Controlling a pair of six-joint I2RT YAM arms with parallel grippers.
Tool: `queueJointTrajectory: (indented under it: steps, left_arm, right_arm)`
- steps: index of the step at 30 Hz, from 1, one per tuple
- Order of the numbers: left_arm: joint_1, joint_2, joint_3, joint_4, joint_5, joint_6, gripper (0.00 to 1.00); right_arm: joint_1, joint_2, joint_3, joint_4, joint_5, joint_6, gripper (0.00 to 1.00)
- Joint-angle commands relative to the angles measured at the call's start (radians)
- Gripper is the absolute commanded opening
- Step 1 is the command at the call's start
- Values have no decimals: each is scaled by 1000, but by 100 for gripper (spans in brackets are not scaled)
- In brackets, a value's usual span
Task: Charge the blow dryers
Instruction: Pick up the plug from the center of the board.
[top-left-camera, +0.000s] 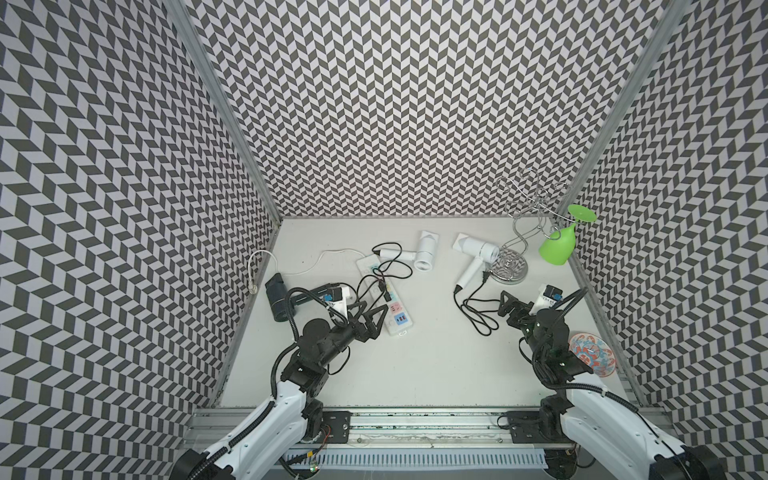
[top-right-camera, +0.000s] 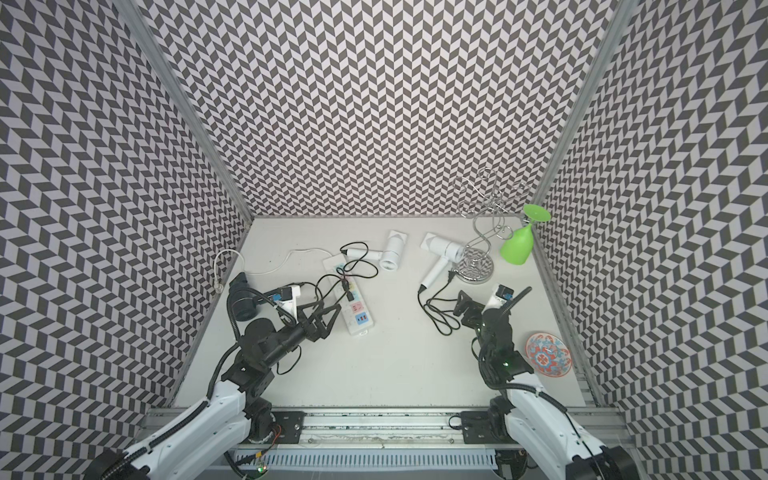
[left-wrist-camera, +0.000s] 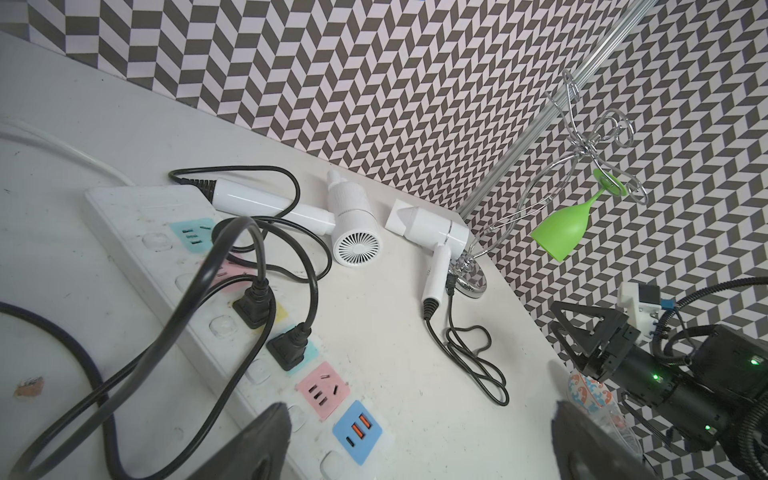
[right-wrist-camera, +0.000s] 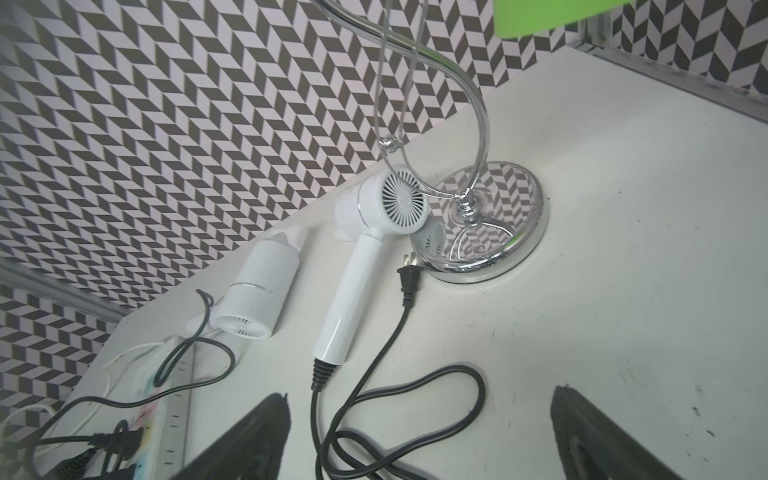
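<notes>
White plastic hair dryers, the middle dryer (top-left-camera: 426, 251) and the right-hand dryer (top-left-camera: 478, 249), lie near the table's back wall, and both grippers hang spread wide, holding nothing.
Two black plugs (left-wrist-camera: 253, 305) sit in the white power strip (top-left-camera: 394, 316) beside the left gripper (top-left-camera: 371, 314). The black hair dryer (top-left-camera: 276, 299) lies at the table's left edge. The right-hand dryer's loose plug (right-wrist-camera: 409, 276) rests against the chrome glass rack (top-left-camera: 509, 272), its cord (top-left-camera: 478, 316) coiled just beside the right gripper (top-left-camera: 505, 305).
</notes>
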Motion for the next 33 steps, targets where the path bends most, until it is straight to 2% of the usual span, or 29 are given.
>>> queueJointTrajectory:
  steps: [1,9,12,14,17,20,24,26,31,33]
  left_arm:
    - [-2,5,6,31,-12,7,99]
    - [-3,-19,2,28,-11,0,99]
    - [-3,-32,0,19,-14,0,99]
    - [-3,-40,-2,16,-17,2,99]
    - [-3,-54,-5,7,-26,5,99]
    - [-3,-64,-6,1,-27,5,99]
    - [-2,-79,-5,-11,-32,7,99]
    - [-3,-85,-5,-14,-35,8,99]
    - [-5,-98,-2,-27,-38,10,99]
    - [-4,-104,-1,-30,-40,10,99]
  right_arm:
    - [-13,68,16,27,-11,39,99]
    - [-10,285,231,-157,-32,-6,99]
    - [-10,335,288,-194,-80,-38,99]
    - [-10,375,317,-202,-124,-55,95]
    - [-7,444,373,-211,-173,-84,83]
    - [-4,563,477,-293,-132,-112,76]
    - [17,678,558,-338,-117,-122,73]
    - [52,719,592,-354,-75,-118,67]
    - [132,832,702,-457,44,-80,61]
    - [150,855,720,-478,55,-67,60]
